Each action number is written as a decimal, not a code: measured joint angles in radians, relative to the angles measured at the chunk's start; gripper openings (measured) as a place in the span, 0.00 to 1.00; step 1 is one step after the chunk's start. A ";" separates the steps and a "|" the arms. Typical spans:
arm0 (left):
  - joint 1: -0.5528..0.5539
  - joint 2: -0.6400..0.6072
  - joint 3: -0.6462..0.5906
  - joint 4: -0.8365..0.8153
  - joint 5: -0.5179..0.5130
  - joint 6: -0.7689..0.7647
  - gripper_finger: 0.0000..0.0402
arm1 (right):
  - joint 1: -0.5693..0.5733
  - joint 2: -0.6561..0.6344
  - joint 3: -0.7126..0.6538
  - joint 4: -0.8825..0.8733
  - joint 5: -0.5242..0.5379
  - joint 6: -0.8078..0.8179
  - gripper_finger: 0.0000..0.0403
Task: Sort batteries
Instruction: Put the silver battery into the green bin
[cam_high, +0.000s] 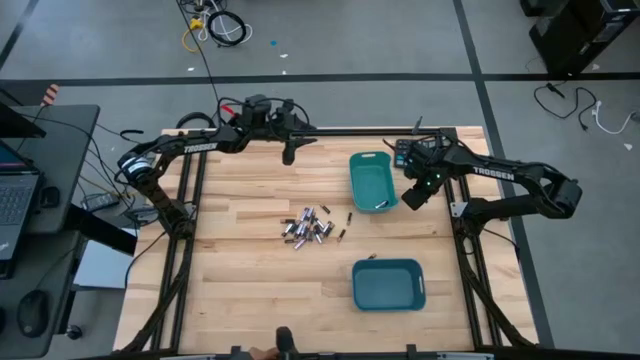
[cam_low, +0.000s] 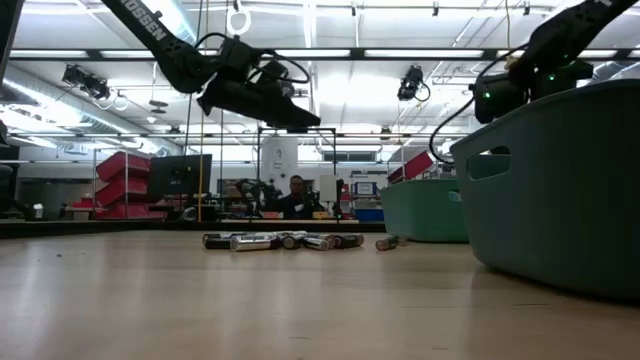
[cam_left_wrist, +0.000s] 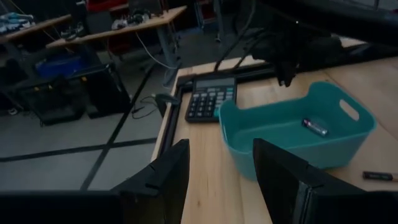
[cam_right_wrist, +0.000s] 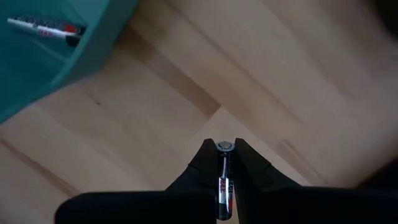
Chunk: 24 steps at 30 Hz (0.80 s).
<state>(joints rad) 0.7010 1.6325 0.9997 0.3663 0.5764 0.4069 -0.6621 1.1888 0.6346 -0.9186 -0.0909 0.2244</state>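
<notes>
A heap of small silvery and dark batteries (cam_high: 307, 228) lies mid-table, with strays (cam_high: 349, 217) beside it; the low view shows them in a row (cam_low: 280, 241). My right gripper (cam_high: 413, 197) hovers just right of the far teal bin (cam_high: 373, 180), shut on one battery (cam_right_wrist: 222, 177). That bin holds a battery (cam_left_wrist: 314, 127), which also shows in the right wrist view (cam_right_wrist: 46, 28). My left gripper (cam_left_wrist: 214, 174) is open, raised over the table's far edge (cam_high: 288, 152), empty. Another battery (cam_left_wrist: 378, 177) lies on the wood beside the bin. My right gripper pinches a silvery battery with red print between its two fingers (cam_right_wrist: 205, 163). The battery lies along the fingers, its round end (cam_right_wrist: 224, 147) showing at their tips. The fingers point down from above, and the battery is lifted clear of the wooden table.
A second teal bin (cam_high: 388, 284) stands toward the near right of the table. A black calculator (cam_high: 404, 152) lies at the far edge to the right of the far bin (cam_left_wrist: 211, 98). Bare wood spreads left of and in front of the heap. A person sits in the room beyond (cam_low: 296, 195).
</notes>
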 joint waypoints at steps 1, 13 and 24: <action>-0.001 0.000 -0.003 -0.001 -0.002 0.004 0.44 | 0.000 0.000 0.000 0.010 -0.001 0.001 0.04; -0.009 0.000 -0.006 -0.024 -0.044 -0.015 0.44 | -0.072 0.000 0.001 0.008 0.027 0.035 0.04; -0.008 0.000 -0.006 -0.072 -0.045 0.043 0.44 | -0.117 0.000 0.001 -0.001 0.020 0.073 0.04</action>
<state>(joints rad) 0.6933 1.6321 0.9936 0.2939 0.5312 0.4494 -0.7792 1.1892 0.6353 -0.9199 -0.0711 0.2970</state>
